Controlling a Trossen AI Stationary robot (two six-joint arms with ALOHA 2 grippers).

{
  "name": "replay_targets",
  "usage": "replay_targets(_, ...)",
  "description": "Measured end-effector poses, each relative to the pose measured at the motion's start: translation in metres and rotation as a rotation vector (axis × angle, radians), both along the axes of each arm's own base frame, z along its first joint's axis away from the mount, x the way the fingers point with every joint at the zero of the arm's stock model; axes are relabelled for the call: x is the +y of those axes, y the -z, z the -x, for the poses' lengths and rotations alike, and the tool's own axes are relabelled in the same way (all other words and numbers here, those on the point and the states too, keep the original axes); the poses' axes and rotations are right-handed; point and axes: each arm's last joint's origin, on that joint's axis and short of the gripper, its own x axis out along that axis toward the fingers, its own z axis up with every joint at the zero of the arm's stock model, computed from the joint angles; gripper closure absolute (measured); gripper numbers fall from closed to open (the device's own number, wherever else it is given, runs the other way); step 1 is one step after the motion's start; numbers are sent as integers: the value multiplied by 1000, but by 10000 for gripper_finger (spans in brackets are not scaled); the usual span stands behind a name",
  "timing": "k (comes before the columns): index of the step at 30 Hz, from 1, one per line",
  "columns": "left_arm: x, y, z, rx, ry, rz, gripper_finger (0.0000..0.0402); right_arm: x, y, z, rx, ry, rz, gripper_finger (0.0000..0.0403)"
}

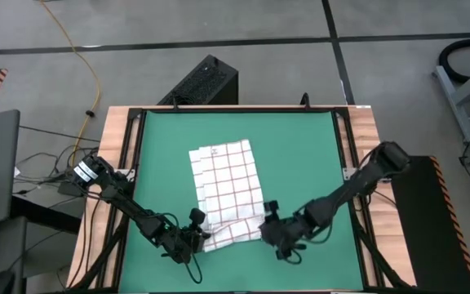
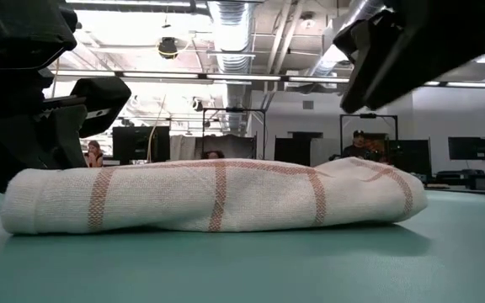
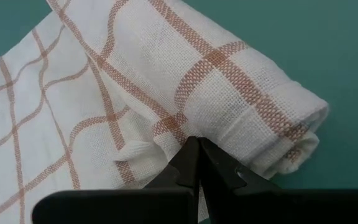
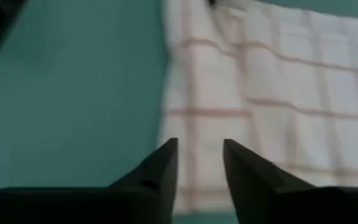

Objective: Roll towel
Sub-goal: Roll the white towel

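On my overhead feed the thin white towel with its grid of fine red-brown lines [image 1: 225, 189] lies on the green mat [image 1: 300, 155] that covers the wood-edged surface [image 1: 374, 131], a little left of centre and toward the near edge. Its far part is spread flat; its near end is gathered into a roll running left to right.

My left gripper [image 1: 196, 238] sits at the left end of that roll. Through the left wrist camera I see its two dark fingertips [image 3: 191, 163] pressed together with no gap, right against the cloth [image 3: 166, 81] where the roll starts. I cannot tell whether a fold is pinched between them, because the fingers hide the contact point. The roll's open end shows layered edges just beside them.

My right gripper [image 1: 274, 231] is at the right end of the roll. In the right wrist camera its fingers [image 4: 160, 163] stand slightly apart with nothing between them, hanging above the cloth's edge [image 4: 253, 81]; that picture is soft, so how close they are to the fabric is hard to judge.

From the camera at surface height the roll [image 2: 217, 198] is a low, rounded bundle resting on the mat. Both arms are cut off there to dark shapes at the upper left and upper right. People [image 2: 95, 153] are faintly visible in the room far behind.
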Motion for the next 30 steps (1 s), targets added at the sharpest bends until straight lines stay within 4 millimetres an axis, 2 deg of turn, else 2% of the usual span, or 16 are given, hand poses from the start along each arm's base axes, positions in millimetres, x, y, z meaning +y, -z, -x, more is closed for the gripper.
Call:
replay_targets(3, 0, 0, 0, 0, 0, 0, 401, 10, 19, -8, -4, -31, 16, 202)
replay_targets(7, 0, 0, 0, 1, 0, 1, 401, 10, 47, -16, 58, -23, 82, 155)
replay_targets(11, 0, 0, 0, 2, -3, 4, 401, 3, 67, -21, 118, 15, 118, 144)
replay_targets(17, 0, 0, 0, 2, -8, 10, 401, -4, 77, -22, 187, 115, 101, 146)
replay_targets(24, 0, 0, 0, 1, -7, 9, 401, -5, 84, -9, 239, 228, 198, 206)
replay_targets(27, 0, -1, 0, -3, -7, 12, 401, -6, 85, -9, 243, 255, 181, 257)
replay_targets(30, -2, -6, 2, -18, 17, 4, 401, -5, 86, -9, 251, 245, 149, 327)
